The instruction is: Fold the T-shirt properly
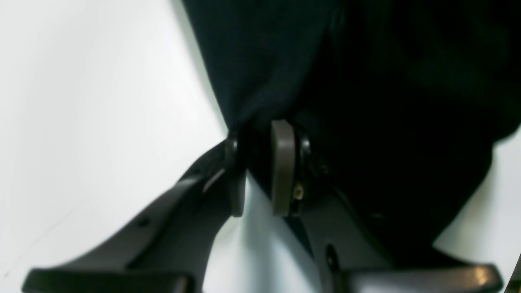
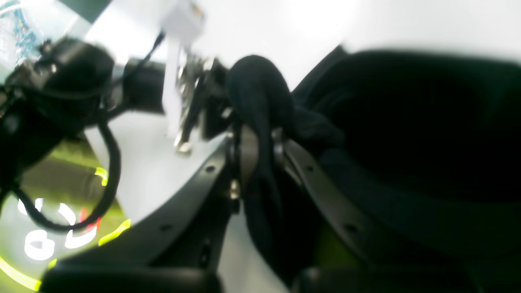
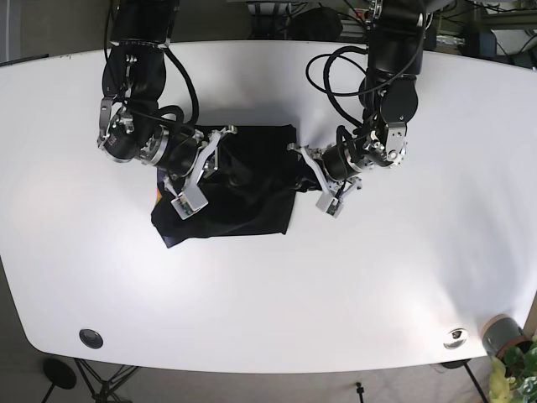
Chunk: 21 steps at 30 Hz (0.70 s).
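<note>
The black T-shirt (image 3: 243,189) lies partly folded in the middle of the white table (image 3: 403,269). My right gripper (image 3: 211,158) is at the shirt's middle. In the right wrist view it (image 2: 261,142) is shut on a bunched fold of black fabric (image 2: 260,93) that runs between its pads. My left gripper (image 3: 306,165) is at the shirt's right edge. In the left wrist view it (image 1: 256,136) has its jaws close together, pinching the shirt's edge (image 1: 260,73) at the tips. The grey pad (image 1: 283,167) shows beside the cloth.
A small potted plant (image 3: 508,348) stands at the table's front right corner, with a silver fitting (image 3: 456,337) beside it. A dark round fitting (image 3: 90,337) sits at the front left. Cables and equipment crowd the back edge (image 3: 294,21).
</note>
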{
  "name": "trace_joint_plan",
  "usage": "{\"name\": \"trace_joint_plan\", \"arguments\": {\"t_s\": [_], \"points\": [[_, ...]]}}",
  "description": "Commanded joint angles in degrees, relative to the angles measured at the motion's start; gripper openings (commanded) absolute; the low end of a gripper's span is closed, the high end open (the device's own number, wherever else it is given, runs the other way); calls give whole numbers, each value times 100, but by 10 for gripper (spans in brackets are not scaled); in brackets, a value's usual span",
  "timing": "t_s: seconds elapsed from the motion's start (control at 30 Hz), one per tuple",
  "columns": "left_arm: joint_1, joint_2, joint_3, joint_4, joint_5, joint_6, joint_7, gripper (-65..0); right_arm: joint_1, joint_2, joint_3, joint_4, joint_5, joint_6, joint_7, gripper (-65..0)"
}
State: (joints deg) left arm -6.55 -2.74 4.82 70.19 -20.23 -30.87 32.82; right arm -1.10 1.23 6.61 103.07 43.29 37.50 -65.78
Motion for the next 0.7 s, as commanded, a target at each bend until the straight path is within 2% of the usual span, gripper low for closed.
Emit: {"name": "trace_joint_plan", "arguments": {"t_s": [0.0, 0.1, 0.3, 0.5, 0.57, 0.67], "points": [[-44, 33, 24, 18, 137, 24, 186, -564, 62, -75, -235, 107, 150, 26, 332, -617], [-44, 41, 15, 27, 137, 24, 186, -564, -87, -75, -428, 98, 106, 17, 578, -617], [-44, 59, 6, 36, 137, 24, 186, -564, -131, -84, -595, -113, -544, 17, 657, -615], [-123, 59, -29, 44, 128, 24, 186, -567, -131, -84, -718, -597, -729, 44, 965, -614], [-141, 59, -214, 88, 128, 24, 186, -567, -123, -58, -797, -781, -729, 35, 1088, -587], [-141, 68, -539, 282, 128, 24, 186, -567, -123, -58, -824, -957, -729, 35, 1140, -465]]}}
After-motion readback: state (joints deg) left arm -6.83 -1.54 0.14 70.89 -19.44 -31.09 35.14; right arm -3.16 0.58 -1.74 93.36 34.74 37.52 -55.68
